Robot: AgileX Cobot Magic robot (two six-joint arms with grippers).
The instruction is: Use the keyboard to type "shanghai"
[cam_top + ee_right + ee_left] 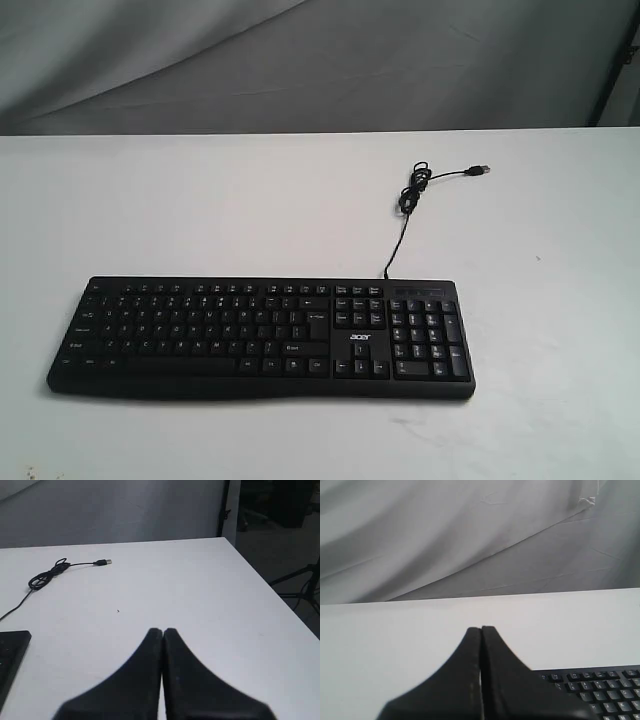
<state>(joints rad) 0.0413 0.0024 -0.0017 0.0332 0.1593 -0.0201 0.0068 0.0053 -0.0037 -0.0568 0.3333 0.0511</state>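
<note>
Table (200, 200): white, flat, spanning the whole exterior view; grey cloth backdrop (300, 60) hung behind its far edge.

Keyboard (265, 335): black, full-size, flat on the table towards the near edge, number pad at the right end, small white logo beside the arrow keys.

Left gripper (481, 630): raised over bare table just off the keyboard's left end, aimed level towards the backdrop; black fingers (465, 675) pressed together along a thin seam, holding nothing.

Right gripper (162, 631): raised over bare table beyond the number-pad end, apart from it, aimed the same way; fingers likewise pressed together, empty.

Cable (405, 215): thin, black, leaving the keyboard's back edge, bunched in a loose coil farther back.

USB plug (481, 170): at the cable's free end, lying on the table, connected to nothing.
</note>
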